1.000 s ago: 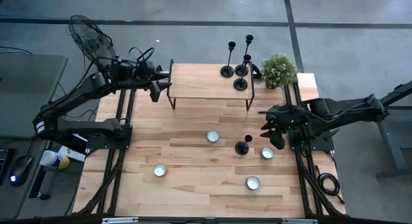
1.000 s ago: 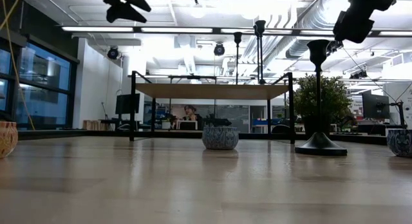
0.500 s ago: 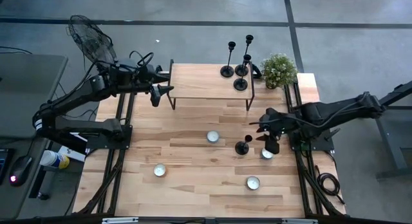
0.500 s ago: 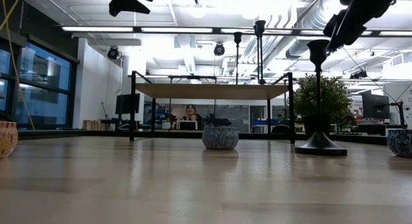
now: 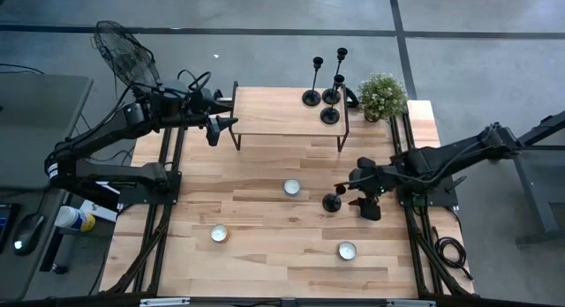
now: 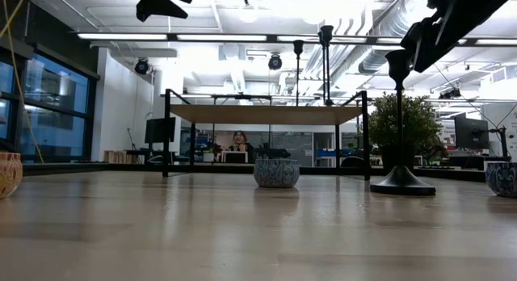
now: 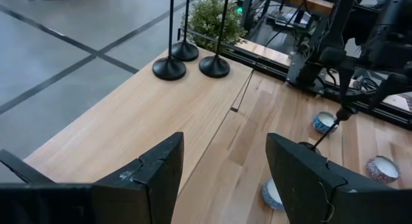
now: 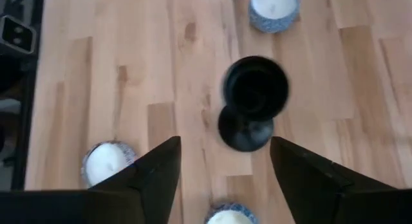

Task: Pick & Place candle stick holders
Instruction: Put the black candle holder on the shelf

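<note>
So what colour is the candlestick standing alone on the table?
Black candlestick, clearest in the right wrist view.

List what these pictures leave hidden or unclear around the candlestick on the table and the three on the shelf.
- Lone candlestick, right wrist view: blurred; contact with the gripper cannot be told.
- Three shelf candlesticks: left wrist view, picture edge cuts off their cups.
- Low view: the shelf hides their bases.
- Tealight by the right gripper: high view, largely covered by the arm.
</note>
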{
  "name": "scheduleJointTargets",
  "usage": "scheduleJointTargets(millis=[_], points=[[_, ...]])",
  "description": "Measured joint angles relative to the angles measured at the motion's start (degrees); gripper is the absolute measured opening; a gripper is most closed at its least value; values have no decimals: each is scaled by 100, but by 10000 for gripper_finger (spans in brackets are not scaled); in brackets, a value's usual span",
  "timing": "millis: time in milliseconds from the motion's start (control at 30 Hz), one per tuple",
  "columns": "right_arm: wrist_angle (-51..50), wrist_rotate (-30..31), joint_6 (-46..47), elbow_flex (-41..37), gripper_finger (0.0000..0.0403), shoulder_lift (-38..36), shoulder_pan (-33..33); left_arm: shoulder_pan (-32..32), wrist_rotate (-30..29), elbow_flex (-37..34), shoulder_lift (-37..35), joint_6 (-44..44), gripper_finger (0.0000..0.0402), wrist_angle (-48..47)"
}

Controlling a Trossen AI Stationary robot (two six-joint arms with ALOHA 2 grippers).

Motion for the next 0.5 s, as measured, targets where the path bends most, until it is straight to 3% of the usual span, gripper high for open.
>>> scheduleJointTargets(millis=[333, 500], points=[[223, 538, -33, 0, 248, 12, 253, 0, 6, 0, 0, 0, 216, 1], [333, 519, 63, 0, 248, 313, 251, 0, 6, 0, 0, 0, 216, 2]])
